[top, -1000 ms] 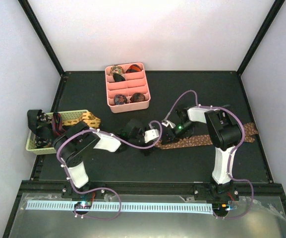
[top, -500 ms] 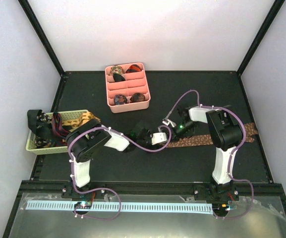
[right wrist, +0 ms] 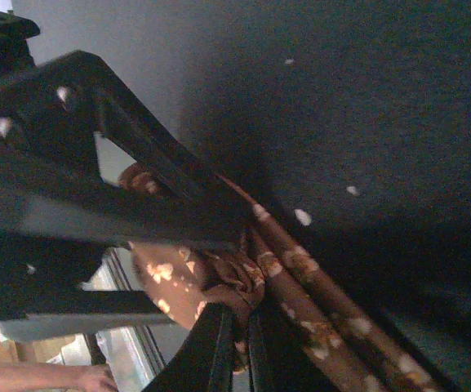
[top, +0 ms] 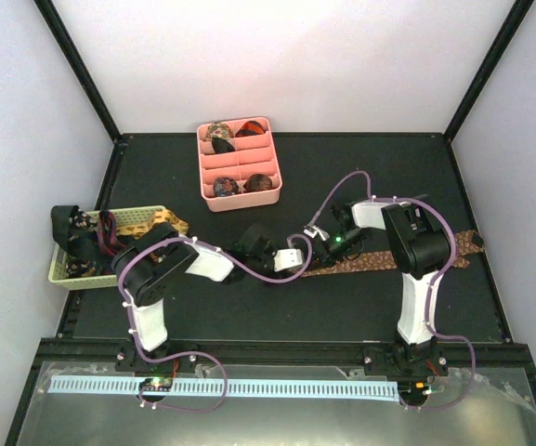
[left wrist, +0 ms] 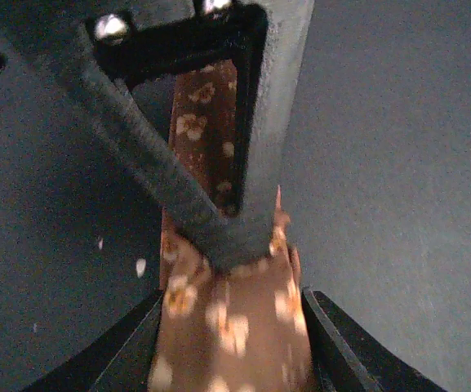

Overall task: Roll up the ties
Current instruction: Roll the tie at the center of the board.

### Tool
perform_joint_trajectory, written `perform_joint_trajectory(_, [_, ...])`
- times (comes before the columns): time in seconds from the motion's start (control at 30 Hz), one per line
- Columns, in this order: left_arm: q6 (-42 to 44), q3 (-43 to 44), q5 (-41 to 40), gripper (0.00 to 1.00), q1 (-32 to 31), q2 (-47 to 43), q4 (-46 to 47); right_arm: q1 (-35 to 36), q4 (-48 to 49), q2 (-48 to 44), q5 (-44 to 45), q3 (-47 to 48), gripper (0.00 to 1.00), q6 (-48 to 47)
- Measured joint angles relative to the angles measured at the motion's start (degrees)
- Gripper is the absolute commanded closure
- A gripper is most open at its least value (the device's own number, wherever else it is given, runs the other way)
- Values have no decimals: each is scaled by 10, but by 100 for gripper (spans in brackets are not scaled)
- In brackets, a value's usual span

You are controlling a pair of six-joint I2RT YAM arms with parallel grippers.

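Top external view showed the left tool (top: pixel 307 253) and right tool (top: pixel 329 243) close together at one end of a brown tie (top: pixel 388 260). The rest of the tie lay flat on the tabletop (top: pixel 277 311), running off to the right of them. Left wrist view had the left tool clenched on the tie, fabric filling the gap between its fingers (left wrist: pixel 145 347). Right wrist view had the right tool pinching a bunched fold of it. Beyond the left tool sat a tray (top: pixel 240 200) of rolled ties (top: pixel 226 186). Far to its left, loose ties (top: pixel 86 243) filled a basket (top: pixel 147 217).
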Motion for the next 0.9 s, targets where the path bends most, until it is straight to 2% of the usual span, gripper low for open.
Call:
perform_joint_trajectory(0.17, [-25, -49, 26, 35, 26, -25, 26, -5, 2, 10, 11, 1, 98, 0])
perform_joint_trajectory(0.47, [-97, -91, 39, 32, 36, -16, 127, -5, 1, 11, 14, 3, 98, 0])
perform_joint_trajectory(0.6, [-134, -90, 52, 38, 35, 30, 216, -6, -1, 12, 17, 7, 98, 2])
perform_joint_trajectory(0.8, [-152, -85, 55, 62, 28, 76, 301, -11, -1, 14, 22, 14, 98, 2])
perform_joint_trajectory(0.9, [-146, -79, 49, 69, 23, 82, 304, -13, -2, 14, 24, 17, 92, 2])
